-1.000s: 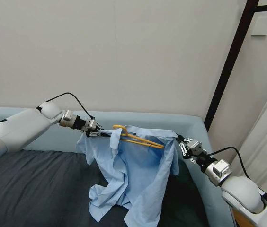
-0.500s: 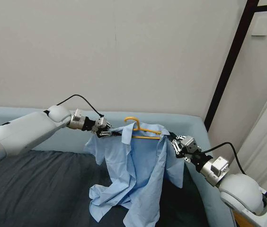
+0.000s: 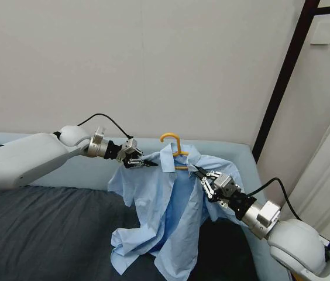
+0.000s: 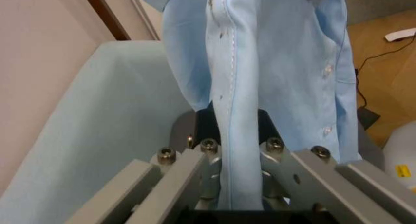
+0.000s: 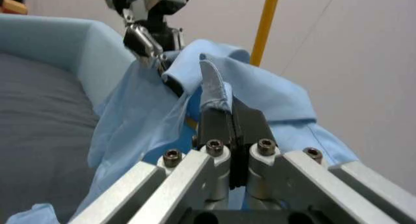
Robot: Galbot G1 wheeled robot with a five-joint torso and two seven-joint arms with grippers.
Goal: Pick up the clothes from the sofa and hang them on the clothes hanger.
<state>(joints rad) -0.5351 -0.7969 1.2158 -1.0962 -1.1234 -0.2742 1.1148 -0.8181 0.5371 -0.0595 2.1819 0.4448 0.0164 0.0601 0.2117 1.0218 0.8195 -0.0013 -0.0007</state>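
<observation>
A light blue shirt (image 3: 168, 216) hangs over a yellow hanger (image 3: 172, 140), held up above the sofa (image 3: 48, 175). My left gripper (image 3: 144, 162) is shut on the shirt's left shoulder edge; in the left wrist view the fabric (image 4: 237, 112) runs between its fingers. My right gripper (image 3: 203, 175) is shut on the shirt near the collar, with cloth (image 5: 215, 90) pinched between its pads. The hanger's yellow stem (image 5: 266, 24) rises behind the collar in the right wrist view, and the left gripper (image 5: 146, 34) shows farther off. The shirt's lower part rests crumpled on the seat.
The sofa has pale blue arms and back and a dark grey seat (image 3: 36, 234). A plain wall stands behind it. A dark vertical frame (image 3: 282, 82) and a pale curtain (image 3: 329, 175) are at the right.
Both grippers have moved inward and upward with the shirt. The hanger has turned from lying flat to nearly upright, its hook now above the collar, and the shirt hangs a little wider.
</observation>
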